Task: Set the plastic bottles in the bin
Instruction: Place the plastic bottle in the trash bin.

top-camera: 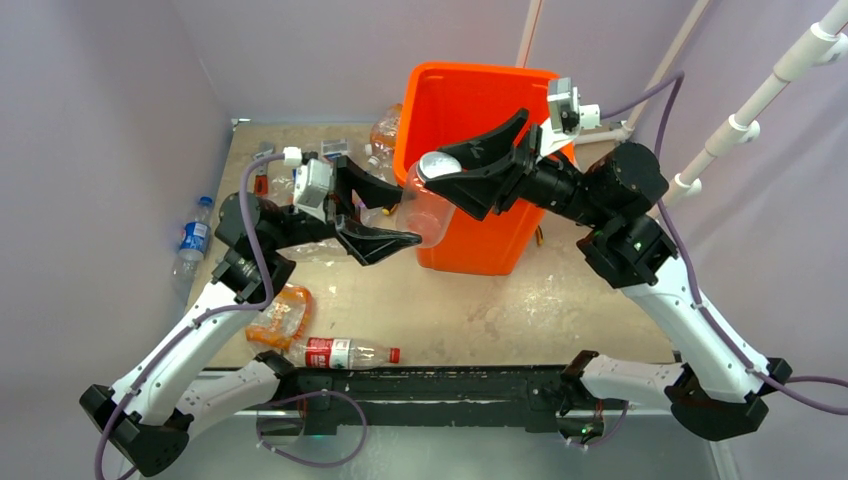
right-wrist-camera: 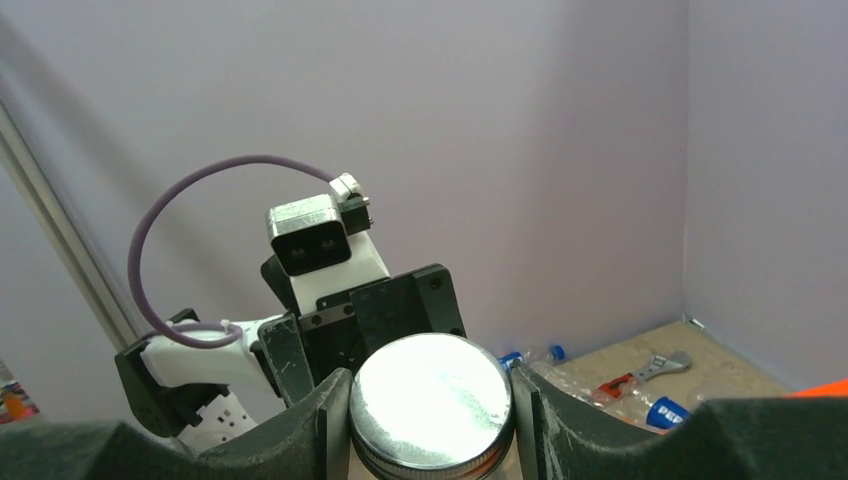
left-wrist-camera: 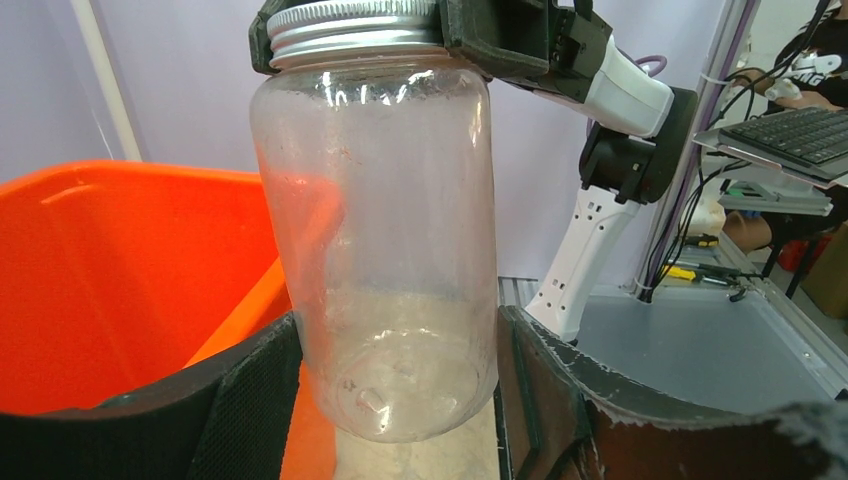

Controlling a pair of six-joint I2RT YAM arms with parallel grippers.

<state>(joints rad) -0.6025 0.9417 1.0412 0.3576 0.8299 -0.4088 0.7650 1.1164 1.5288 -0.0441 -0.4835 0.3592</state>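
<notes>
- The right fingers (top-camera: 452, 182) are clamping the metal lid (right-wrist-camera: 430, 398) of a clear jar (left-wrist-camera: 385, 250), one finger pressing on each side of the lid
- The jar is hanging lid-up in the air from that grip, off the counter (top-camera: 520, 310); it is sitting just beside the left wall of the orange bin (top-camera: 470, 72), outside the rim
- The left fingers (left-wrist-camera: 398, 360) are spreading wide, one on each side of the jar's lower part; both are lying right against its sides, but I cannot tell whether they are pressing on it or only bracketing it
- A bottle with a red label (top-camera: 345, 353) is lying on its side near the front edge of the counter, with a crushed orange-labelled bottle (top-camera: 280, 315) lying just beside it
- A bottle with a blue label (top-camera: 192, 238) is resting at the far left, by the wall
- In the right wrist view a wrench (right-wrist-camera: 665, 365) is lying near the back corner of the counter, close to a blue-labelled bottle (right-wrist-camera: 668, 411)
</notes>
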